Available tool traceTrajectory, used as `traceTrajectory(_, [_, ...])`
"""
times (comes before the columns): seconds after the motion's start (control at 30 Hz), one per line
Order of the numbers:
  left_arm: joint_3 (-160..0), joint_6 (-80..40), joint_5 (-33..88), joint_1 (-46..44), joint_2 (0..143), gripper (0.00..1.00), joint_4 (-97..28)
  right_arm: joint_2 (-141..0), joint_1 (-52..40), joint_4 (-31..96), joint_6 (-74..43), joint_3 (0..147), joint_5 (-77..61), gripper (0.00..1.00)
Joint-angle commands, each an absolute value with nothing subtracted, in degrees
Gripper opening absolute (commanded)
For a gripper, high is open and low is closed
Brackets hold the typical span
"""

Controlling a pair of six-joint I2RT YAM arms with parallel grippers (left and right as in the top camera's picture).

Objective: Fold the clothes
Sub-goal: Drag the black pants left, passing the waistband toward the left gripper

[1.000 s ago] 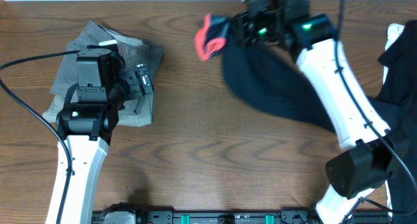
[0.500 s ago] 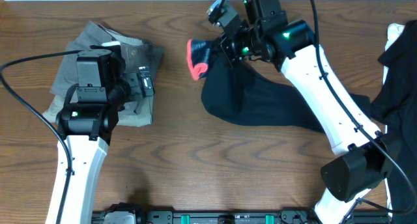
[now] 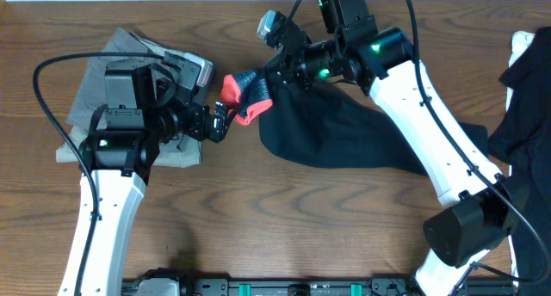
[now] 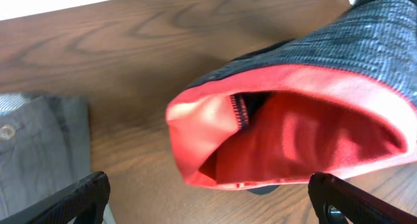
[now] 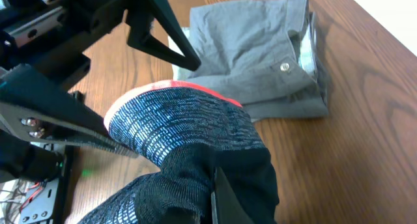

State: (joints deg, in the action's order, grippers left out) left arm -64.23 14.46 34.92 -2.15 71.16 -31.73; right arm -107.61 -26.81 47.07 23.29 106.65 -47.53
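Now the right gripper (image 3: pixel 274 72) is clenched on the trousers (image 3: pixel 344 132) at the grey, red-edged waistband (image 4: pixel 287 113). It holds that end over the far middle of the table (image 3: pixel 284 218), and the dark legs trail right. Facing the waistband's mouth, the left gripper (image 3: pixel 222 122) is spread wide, apparently not touching it. Grey shorts (image 3: pixel 120 46) lie far left.
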Motion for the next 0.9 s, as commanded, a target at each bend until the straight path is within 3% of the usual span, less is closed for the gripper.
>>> traceTrajectory(0.0, [-65.1,17.8,38.1,-2.3,71.2,0.98,-31.3,-107.5,-27.1,45.8,22.8,106.3,-48.0,0.02])
traceTrajectory(0.1, [-65.1,17.8,37.9,-2.3,71.2,0.98,-31.3,-107.7,-27.2,45.1,20.2,106.3,-41.5,0.01])
traceTrajectory(0.43, [-65.1,17.7,37.9,-2.3,71.2,0.98,-31.4,-115.2,-27.4,37.3,17.1,106.3,-40.8,0.01])
traceTrajectory(0.73, [-65.1,17.7,37.9,-2.3,71.2,0.98,-33.0,-120.2,-27.6,37.8,17.0,106.3,-46.8,0.01])
traceTrajectory(0.87, [-65.1,17.7,37.9,-2.3,71.2,0.98,-32.9,-121.1,-27.9,42.2,20.9,106.3,-56.4,0.01])
